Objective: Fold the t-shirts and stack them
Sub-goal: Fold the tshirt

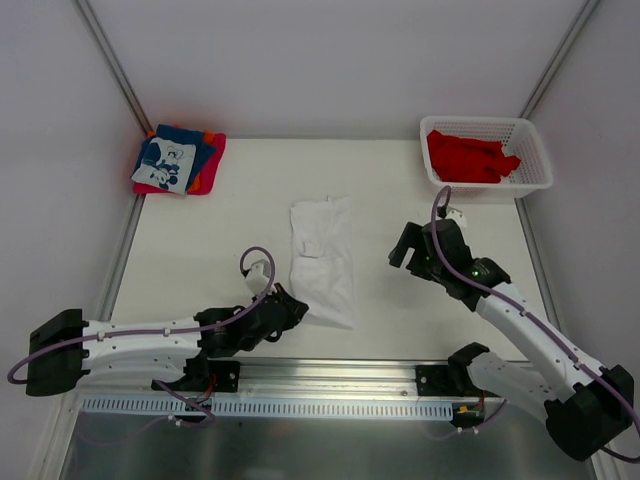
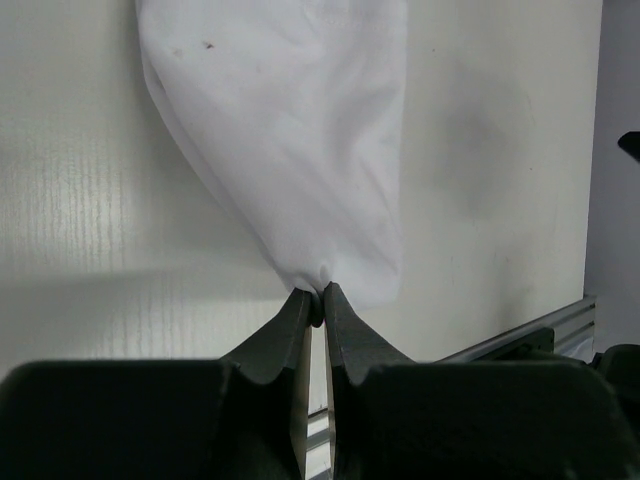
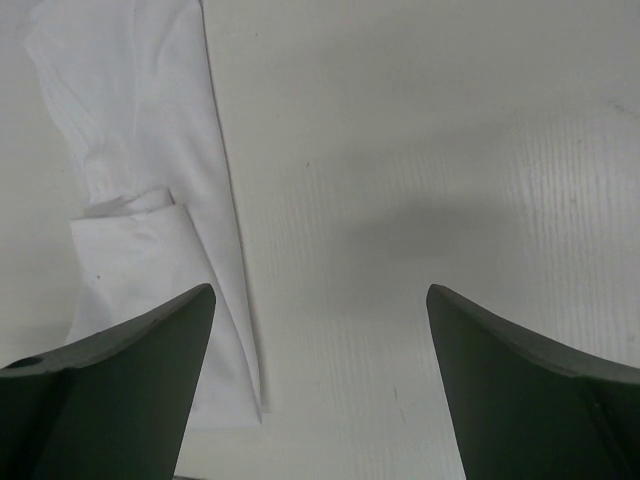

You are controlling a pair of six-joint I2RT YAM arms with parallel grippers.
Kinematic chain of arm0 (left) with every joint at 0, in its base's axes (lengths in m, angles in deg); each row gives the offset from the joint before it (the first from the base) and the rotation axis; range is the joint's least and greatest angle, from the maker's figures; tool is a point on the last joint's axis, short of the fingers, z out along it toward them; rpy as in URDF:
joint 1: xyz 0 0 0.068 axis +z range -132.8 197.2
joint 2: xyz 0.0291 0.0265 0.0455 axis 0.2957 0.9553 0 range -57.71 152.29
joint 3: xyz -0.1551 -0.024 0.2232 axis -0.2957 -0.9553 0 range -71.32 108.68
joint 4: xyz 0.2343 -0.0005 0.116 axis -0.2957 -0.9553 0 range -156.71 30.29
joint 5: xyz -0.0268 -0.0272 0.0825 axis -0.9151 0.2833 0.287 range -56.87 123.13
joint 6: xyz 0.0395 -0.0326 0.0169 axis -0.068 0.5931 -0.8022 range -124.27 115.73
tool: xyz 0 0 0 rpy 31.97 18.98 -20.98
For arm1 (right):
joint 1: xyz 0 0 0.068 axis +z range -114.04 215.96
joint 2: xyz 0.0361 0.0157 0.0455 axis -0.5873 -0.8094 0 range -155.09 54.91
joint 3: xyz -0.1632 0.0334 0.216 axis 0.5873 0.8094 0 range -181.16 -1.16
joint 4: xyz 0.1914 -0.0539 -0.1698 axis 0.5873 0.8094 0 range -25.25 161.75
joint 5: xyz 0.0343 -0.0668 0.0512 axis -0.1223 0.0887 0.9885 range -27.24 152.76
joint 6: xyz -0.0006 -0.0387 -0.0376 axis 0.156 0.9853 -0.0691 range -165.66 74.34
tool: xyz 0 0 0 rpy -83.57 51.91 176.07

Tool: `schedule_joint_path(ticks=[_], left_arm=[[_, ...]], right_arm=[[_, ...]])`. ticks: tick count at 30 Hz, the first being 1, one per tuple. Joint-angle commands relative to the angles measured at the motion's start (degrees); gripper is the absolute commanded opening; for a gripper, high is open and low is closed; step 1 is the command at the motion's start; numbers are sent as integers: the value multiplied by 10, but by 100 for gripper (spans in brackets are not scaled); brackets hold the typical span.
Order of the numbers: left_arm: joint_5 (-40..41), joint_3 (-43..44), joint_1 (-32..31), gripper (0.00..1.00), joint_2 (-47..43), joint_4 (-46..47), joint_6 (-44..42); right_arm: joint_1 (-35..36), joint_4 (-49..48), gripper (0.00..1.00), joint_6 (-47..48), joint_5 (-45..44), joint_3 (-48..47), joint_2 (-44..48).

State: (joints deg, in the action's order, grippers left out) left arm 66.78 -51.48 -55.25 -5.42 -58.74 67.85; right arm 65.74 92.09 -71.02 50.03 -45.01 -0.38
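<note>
The left end effector (image 2: 320, 296) is pressed together, pinching a bunched bit of hem at the 7 o'clock corner of the white t-shirt (image 1: 322, 262). Gripping there makes sense to me: a near corner gives it something to lift and carry towards 12 o'clock for the next fold. The shirt lies in the middle of the desk (image 1: 225, 235) as a long narrow strip, sides already turned in, running from 12 to 6 o'clock.

The right end effector (image 3: 320, 292) is spread wide and holds nothing. It hangs over bare desk at the shirt's 3 o'clock, just beside the cloth's edge. I'd guess it is on its way to take the other near corner.

The left arm (image 1: 130, 345) lies low along the near edge, elbow pushed out at 9 o'clock, forearm reaching in to the shirt. The right arm (image 1: 520, 315) has its elbow back at 4 o'clock, forearm angled up towards 11.

The folded stack (image 1: 178, 160), blue print on top, sits at the desk's 10 o'clock corner. More red t-shirts (image 1: 470, 158) wait in the basket (image 1: 535, 160) at 2 o'clock.
</note>
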Motion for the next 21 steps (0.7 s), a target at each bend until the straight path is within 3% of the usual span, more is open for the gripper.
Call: schedule_joint_path(ticks=[1,6,9,12,14,21], left_arm=[[27,33,-8,0,5,-6,-25],[35,39,-8,0,12,-6,-31],[46,39,-8,0,18,-6,-34],[51,29,-8,0,23,-6,-19],[49,23,-8,0,29,-7,-12],[43,13,-8,0,25,-7,-5]], right_arm=[[44,21,92,-55,-22,33,42],[148,-73,91,-206,-82,151,101],[207,-66,90,-307,-141,191,76],[296,-29,90,-388,-201,173,-8],[313,-18,90,-418,-200,151,-101],[367,-151,85,-449,-164,110,-293]])
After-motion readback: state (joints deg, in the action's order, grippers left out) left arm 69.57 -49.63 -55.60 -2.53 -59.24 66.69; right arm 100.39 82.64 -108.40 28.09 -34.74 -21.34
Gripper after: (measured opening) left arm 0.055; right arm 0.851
